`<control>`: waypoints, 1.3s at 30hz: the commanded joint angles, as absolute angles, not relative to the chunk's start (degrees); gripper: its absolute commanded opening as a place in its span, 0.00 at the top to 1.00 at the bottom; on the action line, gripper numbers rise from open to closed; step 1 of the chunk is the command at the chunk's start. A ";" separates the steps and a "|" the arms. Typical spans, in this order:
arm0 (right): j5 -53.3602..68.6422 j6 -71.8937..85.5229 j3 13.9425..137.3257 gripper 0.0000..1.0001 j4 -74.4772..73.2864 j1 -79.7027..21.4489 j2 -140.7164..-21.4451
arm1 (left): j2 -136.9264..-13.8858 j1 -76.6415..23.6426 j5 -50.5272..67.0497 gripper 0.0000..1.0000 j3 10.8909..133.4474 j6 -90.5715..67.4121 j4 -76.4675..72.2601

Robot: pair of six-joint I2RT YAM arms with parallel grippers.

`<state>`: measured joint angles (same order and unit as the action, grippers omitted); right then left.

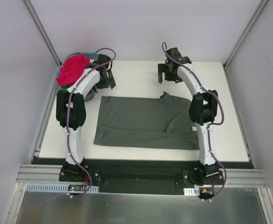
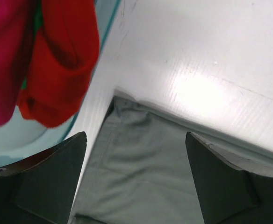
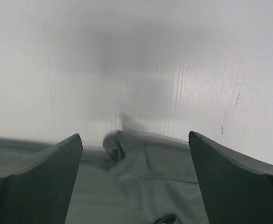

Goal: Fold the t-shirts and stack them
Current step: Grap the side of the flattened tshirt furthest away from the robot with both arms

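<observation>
Grey t-shirt partly folded, its edge beneath left fingers and right fingers; both pairs gaping, empty. Red t-shirt, pink t-shirt in basket beside left fingers. Nothing stacked.

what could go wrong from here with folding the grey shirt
1. The grey shirt has a bunched flap at its far edge, in front of the open right hand; folding over it would likely trap a lump.
2. The open left hand sits close to the red shirt hanging over the basket rim, and may snag it while reaching for the grey corner.
</observation>
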<state>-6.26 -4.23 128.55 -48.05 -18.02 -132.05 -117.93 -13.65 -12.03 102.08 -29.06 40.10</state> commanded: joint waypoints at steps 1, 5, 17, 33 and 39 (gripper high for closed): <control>-6.77 -6.59 133.15 0.01 -48.70 -18.19 -136.49 | -122.42 -13.45 -15.39 0.17 108.09 -26.63 44.73; -4.58 -6.33 134.21 0.01 -47.46 -18.46 -140.53 | -126.55 -13.45 -16.34 0.25 109.95 -28.03 44.91; -8.87 -8.88 130.44 0.21 -48.34 -19.86 -142.65 | -131.40 -13.45 -17.75 0.38 109.16 -30.41 45.18; -18.72 -7.74 124.72 0.71 -48.69 -19.51 -137.82 | -131.75 -13.54 -18.19 0.90 107.14 -30.94 45.79; -19.16 -4.31 114.90 1.00 -42.21 -19.25 -128.87 | -128.68 -13.54 -17.05 1.00 106.26 -29.97 45.79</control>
